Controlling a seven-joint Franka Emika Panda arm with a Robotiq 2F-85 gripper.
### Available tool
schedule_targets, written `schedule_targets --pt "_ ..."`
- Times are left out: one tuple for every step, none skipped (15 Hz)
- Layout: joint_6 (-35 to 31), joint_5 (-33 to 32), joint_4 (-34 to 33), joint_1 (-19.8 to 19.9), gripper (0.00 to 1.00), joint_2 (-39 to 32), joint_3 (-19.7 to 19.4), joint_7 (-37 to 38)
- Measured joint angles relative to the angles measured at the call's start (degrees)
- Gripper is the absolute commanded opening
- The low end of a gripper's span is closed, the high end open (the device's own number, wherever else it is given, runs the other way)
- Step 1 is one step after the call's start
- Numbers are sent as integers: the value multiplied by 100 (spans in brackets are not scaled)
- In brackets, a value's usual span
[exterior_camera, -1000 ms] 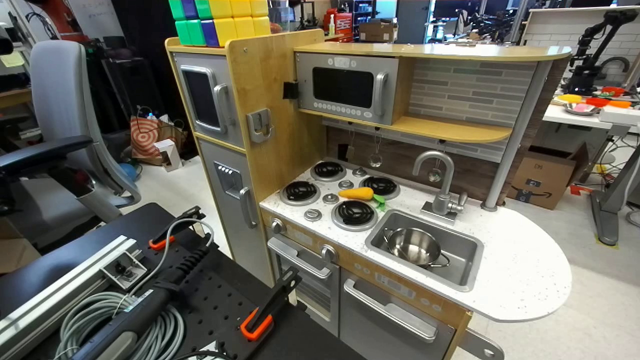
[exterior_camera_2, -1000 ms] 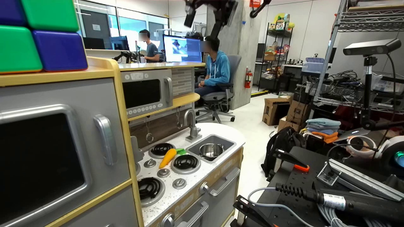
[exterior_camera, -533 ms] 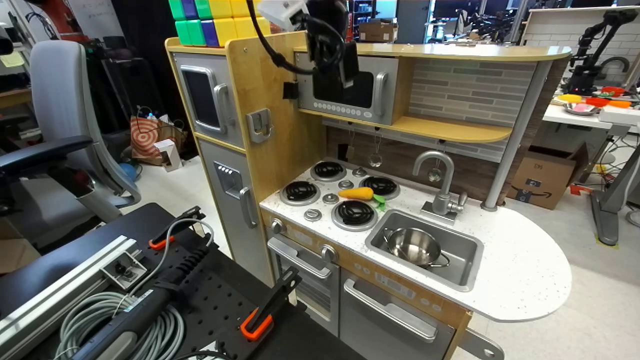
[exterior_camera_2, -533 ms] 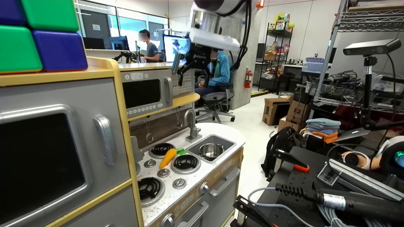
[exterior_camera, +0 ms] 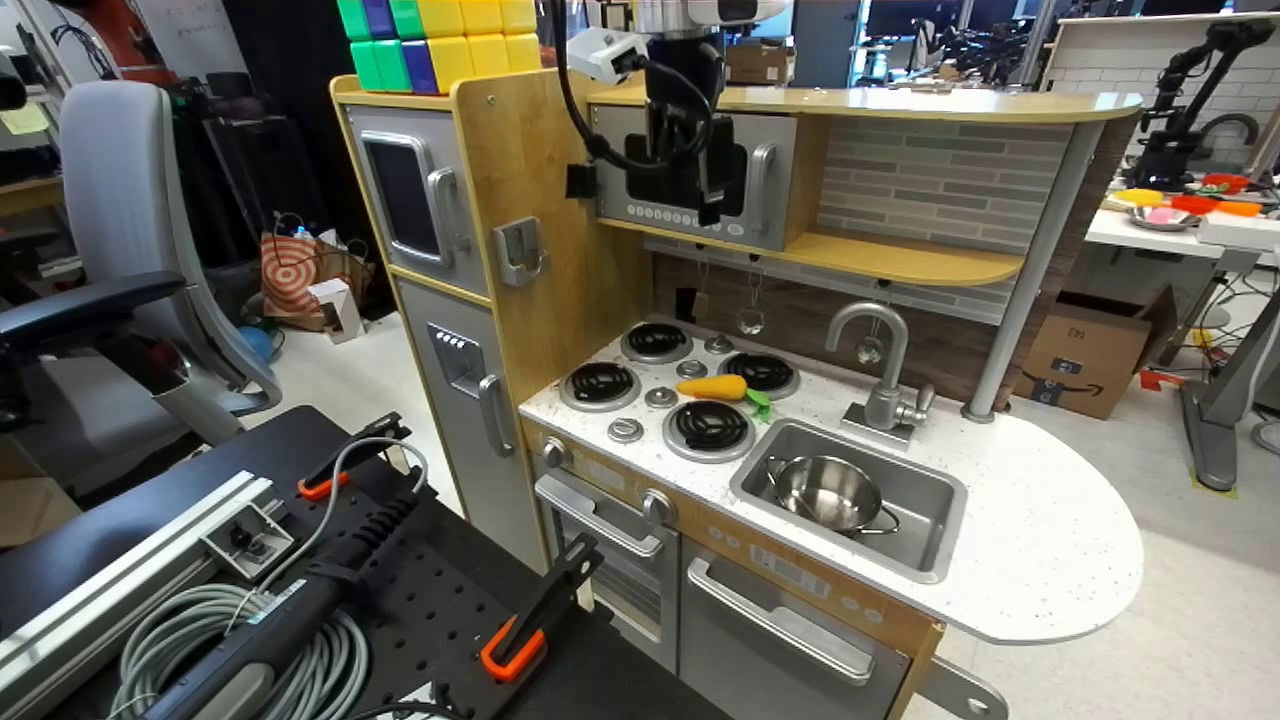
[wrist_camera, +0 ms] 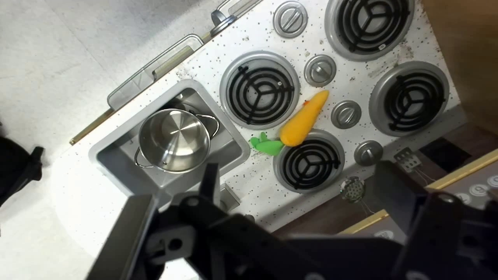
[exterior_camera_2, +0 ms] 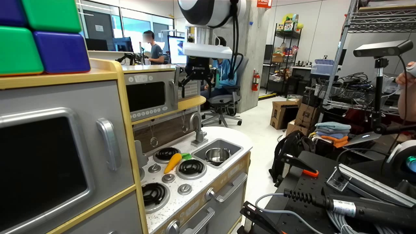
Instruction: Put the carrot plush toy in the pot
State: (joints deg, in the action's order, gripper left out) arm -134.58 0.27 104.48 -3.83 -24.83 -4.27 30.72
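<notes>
The pot (wrist_camera: 175, 140) is smooth, glossy metal, the carrot plush toy (wrist_camera: 302, 122) soft-looking, matt cloth. The worktop (exterior_camera: 1050, 525) looks smooth, the top shelf (exterior_camera: 900, 101) glossy wood, and the end effector (exterior_camera_2: 197, 88) mostly matt, its material unclear.

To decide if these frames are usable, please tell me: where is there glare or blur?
Wrist view: gripper's fingers dark and blurred, pot glinting inside, white counter washed out at lower left, carrot plush toy fairly crisp; in an exterior view, top shelf with glare at its rounded end.
</notes>
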Motion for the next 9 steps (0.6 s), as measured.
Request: schedule_targets --pt "2 0 0 0 100 -1 0 0" --pt "3 0 0 0 100 -1 0 0" --pt "-52 3 8 0 100 -4 -4 32" --pt "-148 32 12 1 100 -26 -12 143" --pt "-319 60 14 1 100 -78 -24 339" --pt "-523 64 15 -8 100 -170 -48 581" --pt "-746 61 11 -32 100 -306 -87 867" --pt "-865 29 -13 -89 100 -481 -156 1133" --pt "-879 -14 -83 -175 100 -705 -248 1413"
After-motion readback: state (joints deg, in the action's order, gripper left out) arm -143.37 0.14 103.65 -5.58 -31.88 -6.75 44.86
